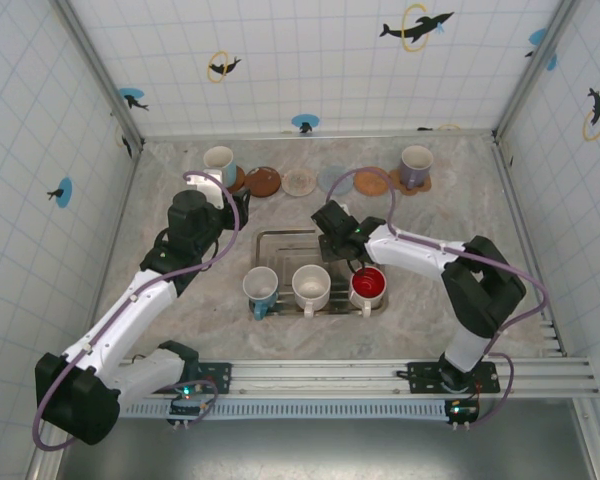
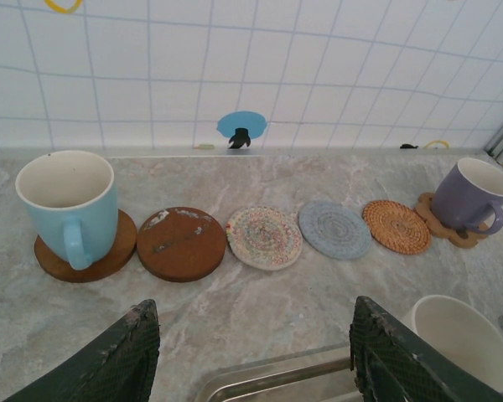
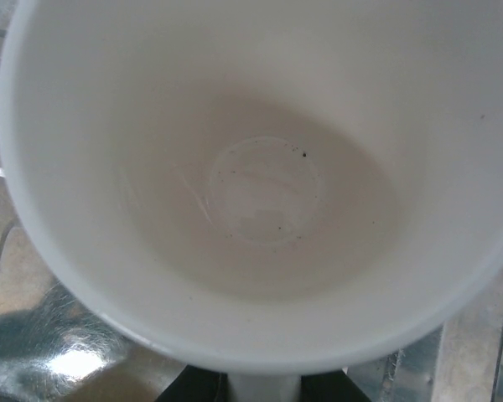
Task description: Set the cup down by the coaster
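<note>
The step in hand looks like the pick-up. The right tool (image 1: 342, 240) hangs over the shallow metal tray (image 1: 285, 242), and its wrist camera looks straight down into a white ceramic cup (image 3: 260, 209). I take this to be a fourth cup, behind a row of three along the tray's 6 o'clock edge, with a blue-and-white cup (image 1: 261, 288) at its 9 o'clock and a red-lined cup (image 1: 368, 286) at its 3 o'clock. This tool is clenched on the handle. The left tool (image 2: 260, 360) is spread wide and holds nothing, facing the coasters along the 12 o'clock side of the marbled table (image 1: 180, 300). A brown round coaster (image 2: 181, 243), a pale woven coaster (image 2: 264, 238), a blue-grey coaster (image 2: 335, 229) and an orange rattan coaster (image 2: 396, 226) lie bare there. The next move calls for lifting clear of the other cups, then carrying toward 12 o'clock. The task does not say which coaster is meant. The same white cup (image 2: 465, 343) is cut off at the left wrist view's 5 o'clock corner.
</note>
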You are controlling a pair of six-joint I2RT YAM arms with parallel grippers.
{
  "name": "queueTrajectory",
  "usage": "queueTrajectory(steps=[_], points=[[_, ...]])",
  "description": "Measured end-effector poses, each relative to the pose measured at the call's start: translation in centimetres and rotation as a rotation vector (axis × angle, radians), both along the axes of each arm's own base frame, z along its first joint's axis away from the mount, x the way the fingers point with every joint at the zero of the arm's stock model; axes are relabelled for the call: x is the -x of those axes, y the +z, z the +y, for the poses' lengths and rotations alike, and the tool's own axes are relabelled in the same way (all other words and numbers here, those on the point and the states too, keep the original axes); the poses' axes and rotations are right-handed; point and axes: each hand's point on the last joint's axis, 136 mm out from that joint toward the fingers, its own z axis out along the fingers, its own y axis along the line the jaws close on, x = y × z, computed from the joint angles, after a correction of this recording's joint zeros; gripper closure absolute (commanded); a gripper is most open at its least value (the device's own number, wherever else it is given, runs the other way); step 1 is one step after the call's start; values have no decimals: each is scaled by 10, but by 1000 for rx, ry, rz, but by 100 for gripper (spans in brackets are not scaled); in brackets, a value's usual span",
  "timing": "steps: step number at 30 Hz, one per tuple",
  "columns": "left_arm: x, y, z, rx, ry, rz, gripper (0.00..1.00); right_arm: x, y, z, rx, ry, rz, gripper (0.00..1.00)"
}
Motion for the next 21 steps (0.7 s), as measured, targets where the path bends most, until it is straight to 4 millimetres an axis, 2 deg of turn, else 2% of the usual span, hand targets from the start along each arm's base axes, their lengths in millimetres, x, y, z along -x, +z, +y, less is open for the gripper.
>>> queueTrajectory(steps=[12, 21], points=[[-2, -5, -1, -6, 1, 13, 39, -14, 13, -17, 6, -24, -32, 100], [-3, -9, -1, -10, 1, 22, 40, -35, 27, -38, 8, -64, -61, 100]])
